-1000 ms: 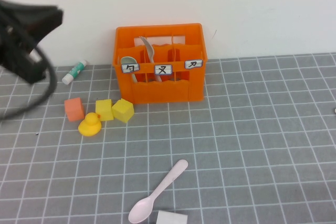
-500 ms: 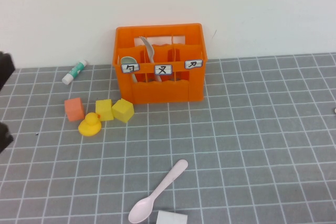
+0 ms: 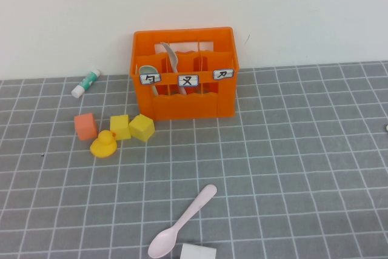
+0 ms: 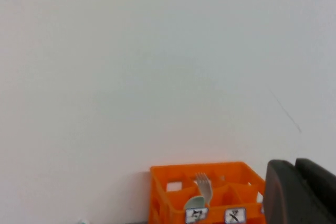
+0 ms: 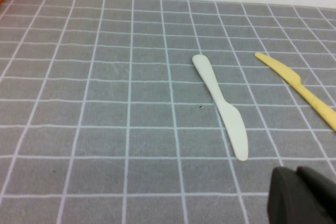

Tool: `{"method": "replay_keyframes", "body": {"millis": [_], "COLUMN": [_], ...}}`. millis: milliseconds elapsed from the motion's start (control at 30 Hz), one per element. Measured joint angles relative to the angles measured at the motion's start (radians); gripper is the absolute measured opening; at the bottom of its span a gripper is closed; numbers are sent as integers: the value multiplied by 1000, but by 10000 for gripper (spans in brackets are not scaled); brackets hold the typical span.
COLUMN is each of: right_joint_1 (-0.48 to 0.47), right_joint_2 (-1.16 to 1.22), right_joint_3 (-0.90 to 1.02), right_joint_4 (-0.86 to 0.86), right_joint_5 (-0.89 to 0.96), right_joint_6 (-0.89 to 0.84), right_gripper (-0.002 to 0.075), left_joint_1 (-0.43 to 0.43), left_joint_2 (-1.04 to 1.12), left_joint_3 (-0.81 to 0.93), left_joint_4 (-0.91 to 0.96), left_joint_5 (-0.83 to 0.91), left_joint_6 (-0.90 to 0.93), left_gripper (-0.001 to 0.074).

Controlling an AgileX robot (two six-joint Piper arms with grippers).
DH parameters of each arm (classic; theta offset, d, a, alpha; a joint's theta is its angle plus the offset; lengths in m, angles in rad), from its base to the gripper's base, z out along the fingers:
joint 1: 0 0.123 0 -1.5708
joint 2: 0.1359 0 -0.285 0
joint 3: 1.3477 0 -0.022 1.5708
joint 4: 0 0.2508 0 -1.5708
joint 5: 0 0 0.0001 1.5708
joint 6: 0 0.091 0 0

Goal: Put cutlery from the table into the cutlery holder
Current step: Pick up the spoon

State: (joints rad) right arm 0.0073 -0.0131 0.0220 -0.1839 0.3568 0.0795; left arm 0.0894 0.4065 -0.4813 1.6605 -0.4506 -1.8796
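Note:
The orange cutlery holder [image 3: 185,98] stands at the back of the table [image 3: 291,150], against the wall. A mint-green spoon [image 3: 149,77] and a grey-green fork [image 3: 172,59] stand in its left compartments. Both also show in the left wrist view, the fork [image 4: 203,186] above the spoon [image 4: 194,203], in the holder [image 4: 173,203]. A pale pink spoon [image 3: 182,222] lies on the table near the front edge. My left gripper [image 4: 294,163] is raised, shut and empty, facing the holder. My right gripper [image 5: 296,170] is shut and empty, low over the table. Neither arm shows in the high view.
A glue stick [image 3: 85,83], an orange cube [image 3: 85,126], two yellow cubes [image 3: 120,127] and a yellow duck [image 3: 103,144] lie left of the holder. A white block [image 3: 198,252] sits at the front edge. A white knife [image 5: 220,106] and a yellow knife [image 5: 302,90] lie before my right gripper.
My left arm has drawn back to the left and has left the high view. The holder, the cutlery and the toys have not moved.

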Motion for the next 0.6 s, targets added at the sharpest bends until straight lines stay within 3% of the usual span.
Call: {"method": "replay_keyframes", "body": {"millis": [100, 333, 600], "right_joint_1": [0, 0, 0], "right_joint_2": [0, 0, 0], "right_joint_3": [0, 0, 0], "right_joint_4": [0, 0, 0], "right_joint_5": [0, 0, 0], "right_joint_6": [0, 0, 0], "right_gripper": [-3, -3, -3], "left_joint_1": [-10, -61, -75], "left_joint_2": [-41, -150, -331], "left_joint_3": [74, 221, 251], "left_joint_4": [-182, -673, -1241], "left_joint_5": [83, 230, 596], "left_joint_6": [108, 637, 1127], "left_gripper": [0, 0, 0]}}
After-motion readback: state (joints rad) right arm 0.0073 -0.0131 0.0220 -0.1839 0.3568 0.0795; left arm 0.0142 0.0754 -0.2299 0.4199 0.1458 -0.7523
